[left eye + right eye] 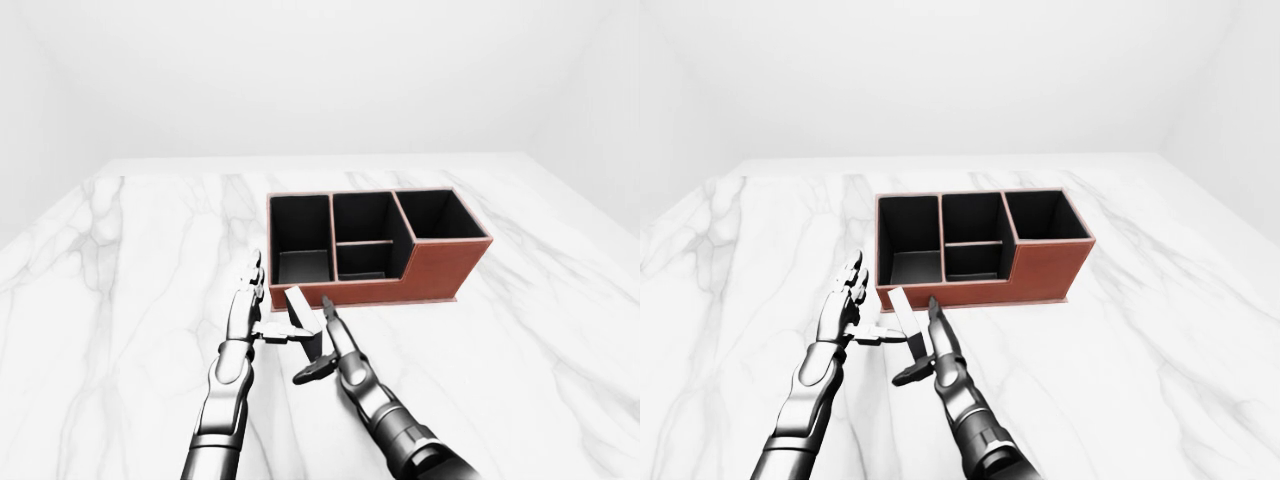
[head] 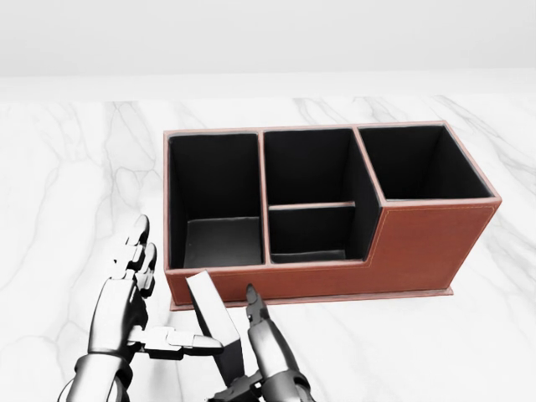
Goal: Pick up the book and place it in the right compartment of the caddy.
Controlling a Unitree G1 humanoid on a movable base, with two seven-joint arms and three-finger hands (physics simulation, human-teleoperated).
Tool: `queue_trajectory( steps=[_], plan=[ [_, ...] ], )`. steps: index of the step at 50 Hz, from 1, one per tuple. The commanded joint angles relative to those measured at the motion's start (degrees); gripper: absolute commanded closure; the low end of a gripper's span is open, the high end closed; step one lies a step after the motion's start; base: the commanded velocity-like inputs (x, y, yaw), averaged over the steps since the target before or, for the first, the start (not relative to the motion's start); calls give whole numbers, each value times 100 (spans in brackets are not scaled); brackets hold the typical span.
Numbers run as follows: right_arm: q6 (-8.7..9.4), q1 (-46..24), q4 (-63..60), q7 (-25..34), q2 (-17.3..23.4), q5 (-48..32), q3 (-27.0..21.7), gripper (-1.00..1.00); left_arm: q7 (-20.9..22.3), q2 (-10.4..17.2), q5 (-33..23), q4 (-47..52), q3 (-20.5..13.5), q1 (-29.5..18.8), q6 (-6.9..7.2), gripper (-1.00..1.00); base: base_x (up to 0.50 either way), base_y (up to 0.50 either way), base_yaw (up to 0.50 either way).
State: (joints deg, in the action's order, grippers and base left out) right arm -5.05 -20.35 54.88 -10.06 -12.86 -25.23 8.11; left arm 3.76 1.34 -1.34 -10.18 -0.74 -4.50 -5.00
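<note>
The book (image 2: pixel 214 316), thin with a dark cover and pale edge, stands tilted on the marble just below the caddy's left end in the head view. My left hand (image 2: pixel 167 295) is open on the book's left, its thumb tip touching the cover. My right hand (image 2: pixel 239 352) is open too, and its straight fingers (image 2: pixel 255 322) lie against the book's right face. The brown caddy (image 2: pixel 419 243) has black compartments. Its right compartment (image 2: pixel 414 163) holds nothing.
The caddy also has a tall left compartment (image 2: pixel 213 201) and two smaller middle ones (image 2: pixel 310 167), all dark inside. The white marble tabletop (image 1: pixel 120 260) spreads wide on every side; its far edge (image 1: pixel 320 156) meets a plain white wall.
</note>
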Motion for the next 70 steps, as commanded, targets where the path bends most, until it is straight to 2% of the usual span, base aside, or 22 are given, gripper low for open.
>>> queue_trajectory(
  steps=[1, 2, 20, 30, 43, 56, 60, 70],
  plan=[
    [5, -554, 591, 271, -32, 338, -14, 3, 18, -21, 61, -262, -36, -52, 0, -100, 1, 0, 1],
    [5, -568, 625, 275, -35, 341, -23, 100, 16, -23, 60, -262, -34, -50, 0, -100, 0, 0, 1],
    [5, -427, 352, 430, 42, 473, -57, 100, 20, -25, 56, -210, -26, -36, 0, -100, 0, 0, 0],
    [5, -326, 180, 569, 299, 685, -193, 100, 16, -27, 50, -248, -24, -43, 0, -100, 0, 0, 0],
    [5, -593, 824, 578, 666, 1030, -500, 100, 4, -28, 39, -244, -21, -54, 0, -100, 0, 0, 0],
    [5, -548, 917, 644, 879, 1203, -638, 100, 3, -31, 33, -229, -16, -33, 0, -100, 0, 0, 0],
    [5, -457, 661, 740, 953, 1311, -670, 100, -2, -32, 29, -226, -15, -36, 0, -100, 0, 0, 0],
    [5, 212, -1285, 1124, 1135, 1649, -658, 100, -6, -31, 20, -251, -15, -43, 0, -100, 0, 0, 0]
  ],
)
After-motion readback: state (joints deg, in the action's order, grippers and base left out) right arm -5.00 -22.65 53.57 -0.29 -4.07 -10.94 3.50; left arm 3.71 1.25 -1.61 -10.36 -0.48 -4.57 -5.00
